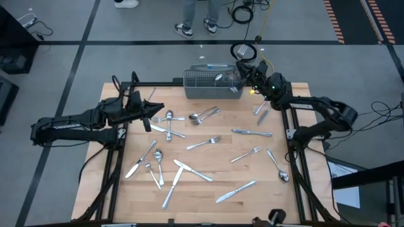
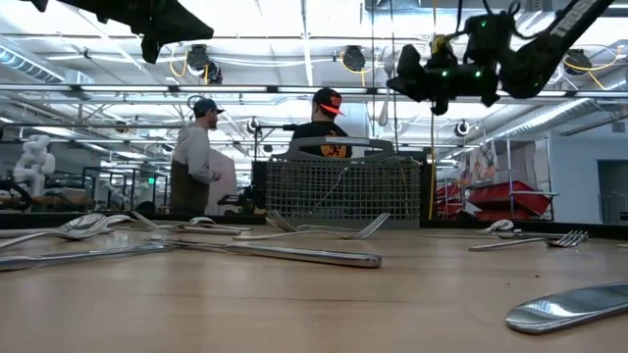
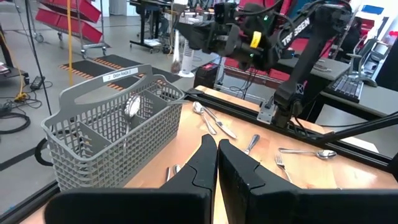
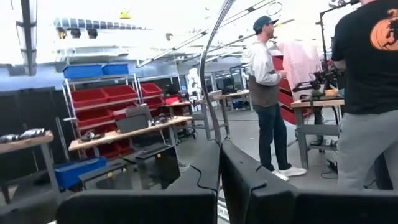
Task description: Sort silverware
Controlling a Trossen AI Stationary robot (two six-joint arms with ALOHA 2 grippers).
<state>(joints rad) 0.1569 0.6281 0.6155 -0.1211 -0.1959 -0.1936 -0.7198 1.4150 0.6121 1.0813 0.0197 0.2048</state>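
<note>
Several pieces of silverware lie flat and scattered over the wooden table. A grey mesh basket stands at the far edge, and a spoon stands inside it. My right gripper hovers over the basket's right end, shut on a slim silver piece. That piece is a fork. My left gripper hangs shut above the table's left part, with nothing between its fingers. My right gripper pinches the slim silver piece between its two fingers; the strip rises from between them in the right wrist view. The fingers reach about level and lie across the piece. It stands roughly upright, lifted clear above the basket. I cannot tell which part is held.
Forks, knives and spoons lie across the whole tabletop, thickest at the left and near the basket. A black frame rail runs along the table's sides. Two people stand beyond the far edge.
</note>
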